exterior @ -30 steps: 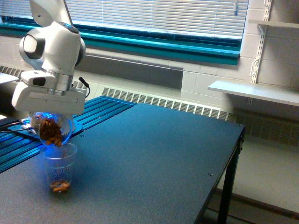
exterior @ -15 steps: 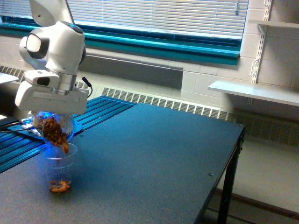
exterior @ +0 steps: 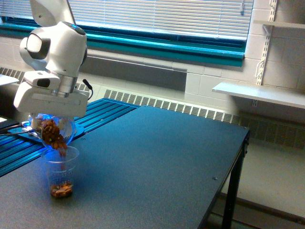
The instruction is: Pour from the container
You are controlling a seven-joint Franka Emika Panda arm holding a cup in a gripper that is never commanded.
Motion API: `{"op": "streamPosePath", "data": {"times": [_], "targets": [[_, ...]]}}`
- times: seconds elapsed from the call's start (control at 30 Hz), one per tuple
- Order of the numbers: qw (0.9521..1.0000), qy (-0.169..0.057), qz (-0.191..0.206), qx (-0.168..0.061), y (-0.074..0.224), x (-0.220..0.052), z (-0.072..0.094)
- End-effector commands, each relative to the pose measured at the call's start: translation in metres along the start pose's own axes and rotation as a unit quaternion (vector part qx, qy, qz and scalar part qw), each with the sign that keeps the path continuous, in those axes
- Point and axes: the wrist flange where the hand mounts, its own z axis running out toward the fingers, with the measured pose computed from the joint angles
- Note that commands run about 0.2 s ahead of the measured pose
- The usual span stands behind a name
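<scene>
Item: the container (exterior: 53, 133), one clear rounded cup, part-filled with brown nut-like pieces (exterior: 52, 135). Location: directly beneath the white gripper (exterior: 50, 116), tucked up against its underside and tilted, mouth pointing down toward the exterior view's right. The gripper is closed around it; the fingers themselves are hidden behind the gripper housing.

Item: the arm (exterior: 53, 45), one, white. It descends from the top edge at the exterior view's left, wrist bent so the flat gripper body sits roughly level above the container.

Item: taller clear cup (exterior: 60, 171), one, upright on the dark table (exterior: 157, 162), just under the container's lip. A small layer of brown pieces lies at its bottom; the number cannot be counted.
</scene>
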Motion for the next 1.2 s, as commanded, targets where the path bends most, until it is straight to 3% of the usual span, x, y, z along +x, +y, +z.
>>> {"op": "streamPosePath", "data": {"times": [0.03, 1.2], "targets": [[0.9999, 0.006, -0.015, -0.007, 0.0013, 0.0031, -0.0047], [0.9991, -0.003, -0.026, -0.032, 0.0095, 0.0083, -0.0035]]}}
